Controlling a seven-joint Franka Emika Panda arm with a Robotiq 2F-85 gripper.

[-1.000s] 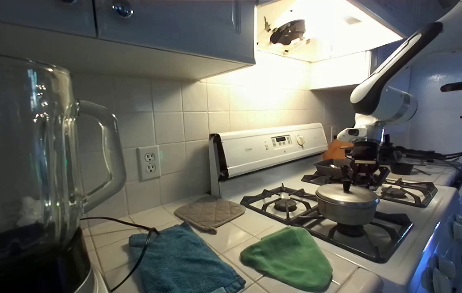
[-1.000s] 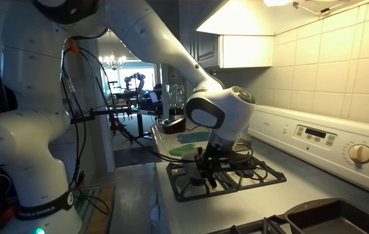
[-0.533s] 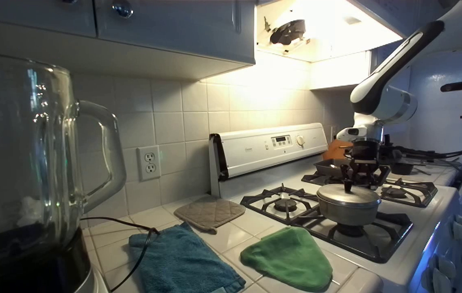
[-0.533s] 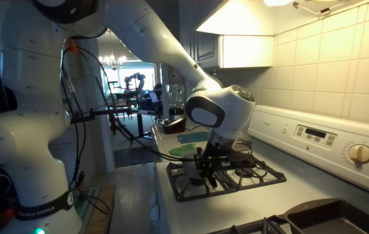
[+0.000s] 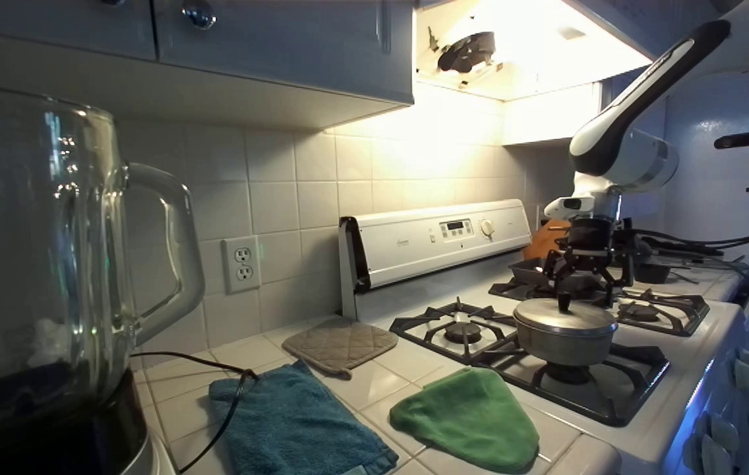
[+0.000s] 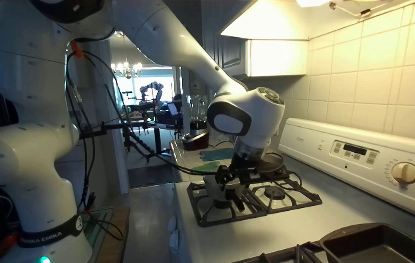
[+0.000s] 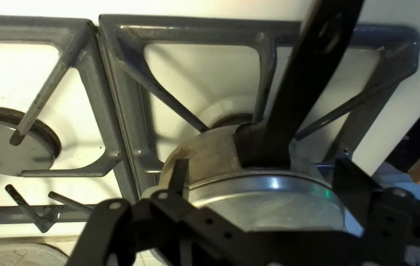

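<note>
Stove grates [image 7: 195, 29] stretch across the wrist view, where I see the jaws spread, holding nothing, near the lidded pot [image 7: 265, 195] at mid-frame, its dark handle [image 7: 304, 83] pointing toward upper right; it seems a free hover, the next move calling for clearance around that handle.
</note>
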